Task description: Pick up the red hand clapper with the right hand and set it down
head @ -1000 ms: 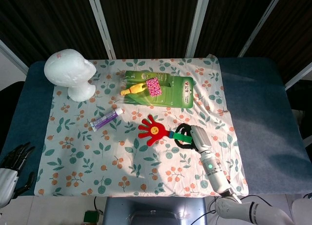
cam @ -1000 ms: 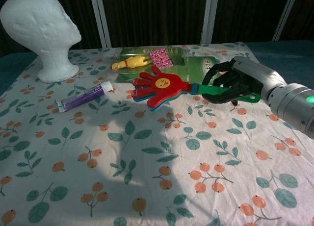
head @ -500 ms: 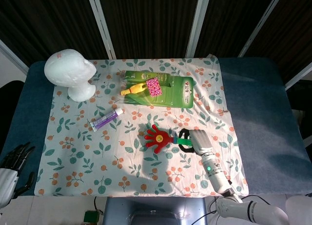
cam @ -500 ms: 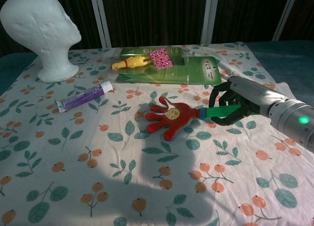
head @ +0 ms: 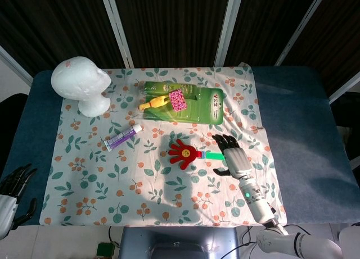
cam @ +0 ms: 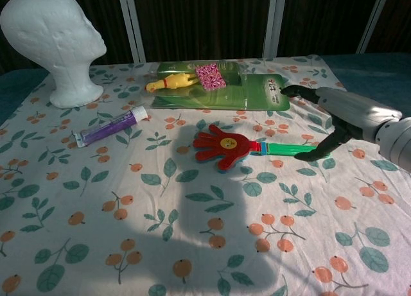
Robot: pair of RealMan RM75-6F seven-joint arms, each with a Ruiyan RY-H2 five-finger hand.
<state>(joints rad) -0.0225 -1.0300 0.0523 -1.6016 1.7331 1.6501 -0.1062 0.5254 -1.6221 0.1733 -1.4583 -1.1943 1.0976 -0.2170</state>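
A: Looking at the red hand clapper (cam: pixel 221 145), it lies flat on the floral cloth (head: pixel 101 186), so I judge the set-down is done.
B: Yes, the right hand (cam: pixel 331 119) has its fingers spread, holding nothing; only the retreat is left.
A: The thumb tip is near the green handle; contact is unclear.
B: The left hand (head: pixel 14 186) is half cut off, its fingers apart.

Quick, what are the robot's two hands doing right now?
Left hand: open, holding nothing.
Right hand: open, fingers spread, red hand clapper lying on the table.
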